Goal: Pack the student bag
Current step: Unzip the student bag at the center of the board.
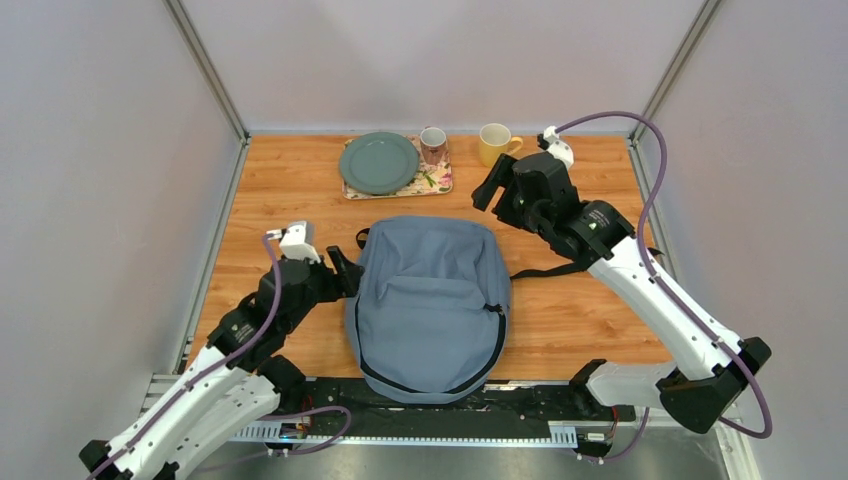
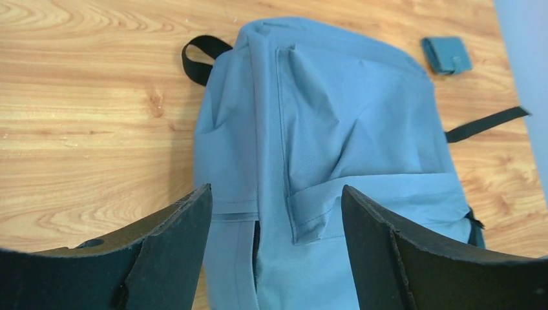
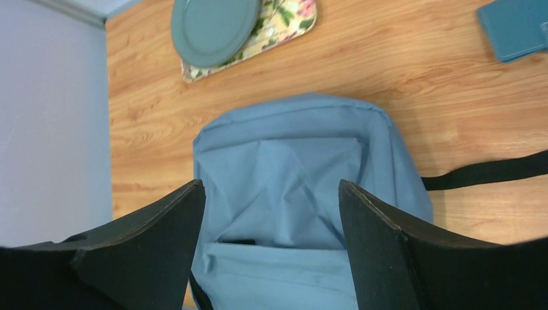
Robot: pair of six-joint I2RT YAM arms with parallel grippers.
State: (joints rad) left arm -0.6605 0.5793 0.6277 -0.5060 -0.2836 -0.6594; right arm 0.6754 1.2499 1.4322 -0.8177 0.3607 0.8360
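The student bag (image 1: pixel 430 300) is a grey-blue backpack lying flat in the middle of the table, with its black-zippered base at the near edge. My left gripper (image 1: pixel 345 270) hovers open at the bag's left side with nothing in it. In the left wrist view the bag (image 2: pixel 336 129) fills the gap between the fingers of the left gripper (image 2: pixel 276 213). My right gripper (image 1: pixel 488 187) hangs open above the table just beyond the bag's far right corner. In the right wrist view the right gripper (image 3: pixel 271 206) looks down on the bag (image 3: pixel 291 168), empty.
A green plate (image 1: pixel 378 162) lies on a floral tray (image 1: pixel 435 182) at the back, with a patterned mug (image 1: pixel 433 144) and a yellow mug (image 1: pixel 493 143) beside it. A small teal case (image 3: pixel 517 26) lies right of the bag. A black strap (image 1: pixel 545 271) trails out to the right.
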